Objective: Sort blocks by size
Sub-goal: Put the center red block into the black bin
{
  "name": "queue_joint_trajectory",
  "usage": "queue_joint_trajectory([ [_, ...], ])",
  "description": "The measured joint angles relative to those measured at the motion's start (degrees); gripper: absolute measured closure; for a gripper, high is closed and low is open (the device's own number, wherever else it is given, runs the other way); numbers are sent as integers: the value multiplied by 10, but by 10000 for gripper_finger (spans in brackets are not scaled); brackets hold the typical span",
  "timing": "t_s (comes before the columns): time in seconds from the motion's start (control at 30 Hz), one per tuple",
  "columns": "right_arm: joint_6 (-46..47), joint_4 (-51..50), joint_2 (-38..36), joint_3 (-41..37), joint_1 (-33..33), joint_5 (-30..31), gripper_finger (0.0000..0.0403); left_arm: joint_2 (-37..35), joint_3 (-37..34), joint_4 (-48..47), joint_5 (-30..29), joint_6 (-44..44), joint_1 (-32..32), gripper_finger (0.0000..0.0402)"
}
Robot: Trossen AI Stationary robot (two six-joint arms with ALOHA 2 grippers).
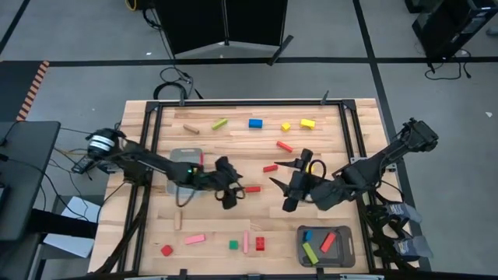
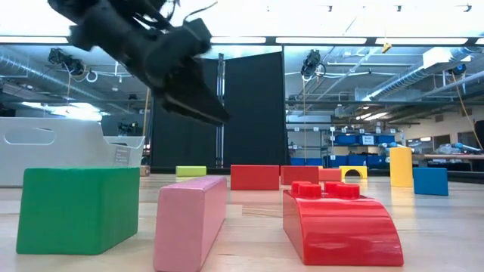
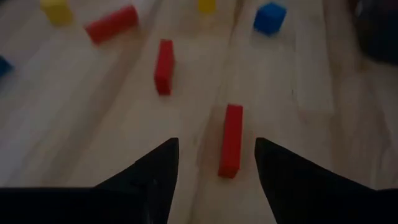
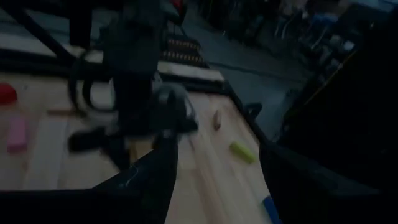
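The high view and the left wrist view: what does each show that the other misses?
Only the high view shows both arms, the right gripper and the grey tray holding blocks. Only the left wrist view shows the left gripper open, a red bar lying between its fingers. Both show that red bar and scattered blocks.

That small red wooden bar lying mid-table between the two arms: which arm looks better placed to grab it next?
Probably the left. The left gripper is open and already lined up with the small red wooden bar, which lies just ahead between its fingers. The right gripper is open too, but it is higher up and farther from that bar.
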Motion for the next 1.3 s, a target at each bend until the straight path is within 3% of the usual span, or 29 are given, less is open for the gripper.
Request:
queue_joint_trajectory([
  [0.27,-41,89,-58,-82,0,-3,164,94,84,-35,41,69,5,154],
  [0.43,-49,126,-88,-130,0,-6,167,140,132,-91,49,69,20,112],
  [0.57,-53,142,-109,-156,1,-7,165,177,155,-110,80,54,32,110],
  [0.73,-64,157,-129,-168,6,-7,169,193,164,-113,95,34,38,167],
  [0.97,-78,167,-158,-166,18,-7,178,193,163,-81,118,28,38,344],
  [1.3,-98,186,-177,-166,46,-7,189,193,203,93,184,68,22,337],
])
